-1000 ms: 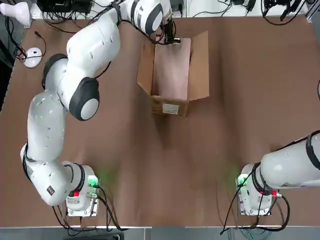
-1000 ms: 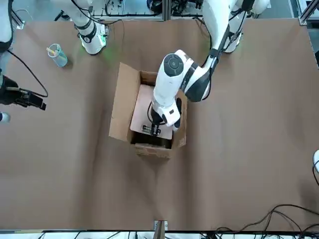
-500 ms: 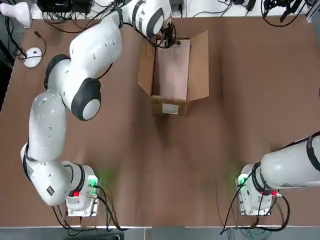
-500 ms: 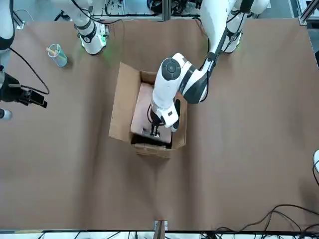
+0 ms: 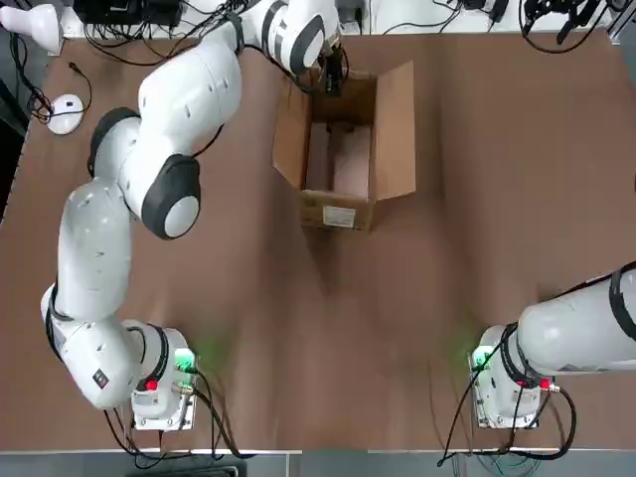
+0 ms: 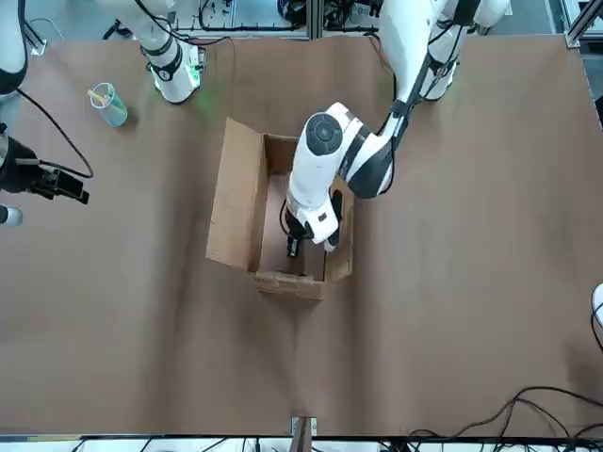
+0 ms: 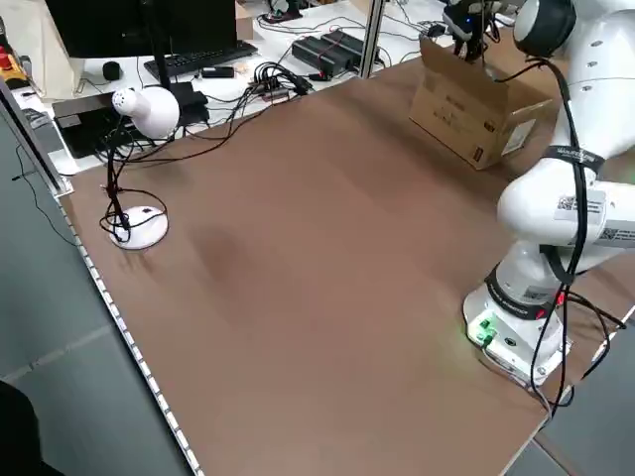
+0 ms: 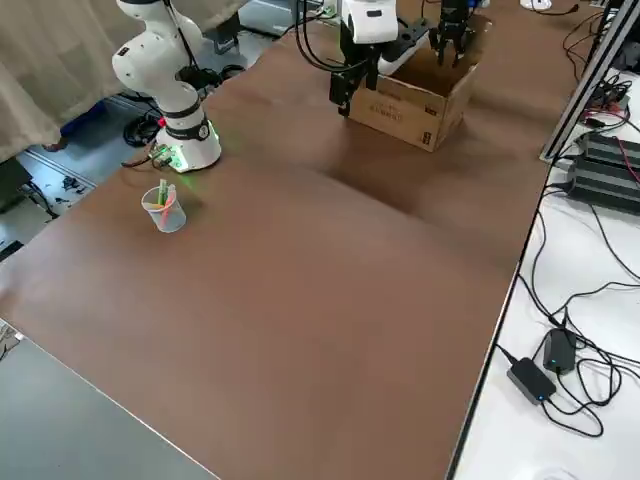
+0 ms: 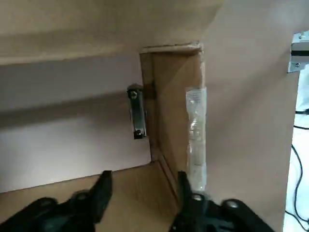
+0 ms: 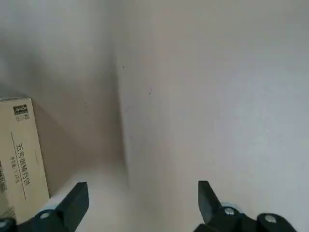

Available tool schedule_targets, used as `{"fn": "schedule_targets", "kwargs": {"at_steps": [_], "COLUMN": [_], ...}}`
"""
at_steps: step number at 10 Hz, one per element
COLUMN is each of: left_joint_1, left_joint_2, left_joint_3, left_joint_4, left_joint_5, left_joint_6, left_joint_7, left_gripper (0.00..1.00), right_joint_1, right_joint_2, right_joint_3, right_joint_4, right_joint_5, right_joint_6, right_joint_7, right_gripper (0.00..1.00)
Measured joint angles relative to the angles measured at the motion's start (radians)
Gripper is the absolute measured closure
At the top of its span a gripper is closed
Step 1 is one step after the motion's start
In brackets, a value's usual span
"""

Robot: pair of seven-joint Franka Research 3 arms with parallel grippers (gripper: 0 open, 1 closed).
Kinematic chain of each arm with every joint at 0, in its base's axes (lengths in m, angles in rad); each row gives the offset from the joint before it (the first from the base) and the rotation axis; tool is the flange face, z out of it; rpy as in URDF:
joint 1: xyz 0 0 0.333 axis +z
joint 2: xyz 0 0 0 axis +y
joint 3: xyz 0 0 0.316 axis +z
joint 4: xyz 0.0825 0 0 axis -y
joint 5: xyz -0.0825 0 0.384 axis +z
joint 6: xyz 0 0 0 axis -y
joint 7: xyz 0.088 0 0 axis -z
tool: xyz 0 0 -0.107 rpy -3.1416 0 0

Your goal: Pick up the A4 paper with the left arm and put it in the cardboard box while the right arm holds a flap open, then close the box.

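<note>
Cardboard box (image 5: pixel 343 149): open-topped, on the brown bench (image 5: pixel 447 248), long flaps standing outward, white-labelled end facing the arm bases.

Contents: A4 paper (image 5: pixel 338 169), pale pinkish sheet lying down inside on the box floor; its silver clip (image 9: pixel 136 112) sits at the far end wall.

Left gripper (image 5: pixel 333 78): poised over the box's far end, fingers (image 9: pixel 102 193) parted, holding nothing.

Right gripper (image 10: pixel 140 200): away from the box, fingers spread wide, empty.

Plastic cup (image 6: pixel 109 104): on the bench near the right arm's base; contents unclear.
</note>
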Motion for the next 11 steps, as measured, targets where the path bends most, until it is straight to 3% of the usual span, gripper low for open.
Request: {"fn": "schedule_targets", "kwargs": {"at_steps": [1, 3, 6, 8, 10, 11], "left_joint_1": [0.002, 0.038, 0.159, 0.275, 0.374, 0.401], "left_joint_2": [-0.025, -0.120, -0.244, -0.258, -0.238, -0.211], "left_joint_3": [0.014, 0.029, 0.029, 0.028, 0.028, 0.026], "left_joint_4": [0.011, 0.021, 0.021, 0.011, -0.014, -0.022], "left_joint_5": [0.000, 0.000, -0.005, -0.043, -0.146, -0.213], "left_joint_6": [-0.021, -0.140, -0.401, -0.485, -0.497, -0.497], "left_joint_7": [0.021, 0.101, 0.380, 0.543, 0.646, 0.681], "left_gripper": [0.17, 0.16, 0.19, 0.47, 0.79, 0.87], "right_joint_1": [0.000, 0.000, 0.003, 0.030, 0.088, 0.114], "right_joint_2": [0.000, 0.000, 0.001, 0.014, 0.069, 0.100], "right_joint_3": [0.000, 0.000, 0.003, 0.006, 0.008, 0.009], "right_joint_4": [0.000, -0.001, -0.013, -0.043, -0.073, -0.080], "right_joint_5": [0.000, 0.000, 0.000, 0.000, 0.000, 0.001], "right_joint_6": [0.000, -0.014, -0.129, -0.200, -0.242, -0.256], "right_joint_7": [0.000, 0.000, 0.000, 0.009, 0.033, 0.043], "right_gripper": [0.00, 0.00, 0.00, 0.01, 0.10, 0.15]}}
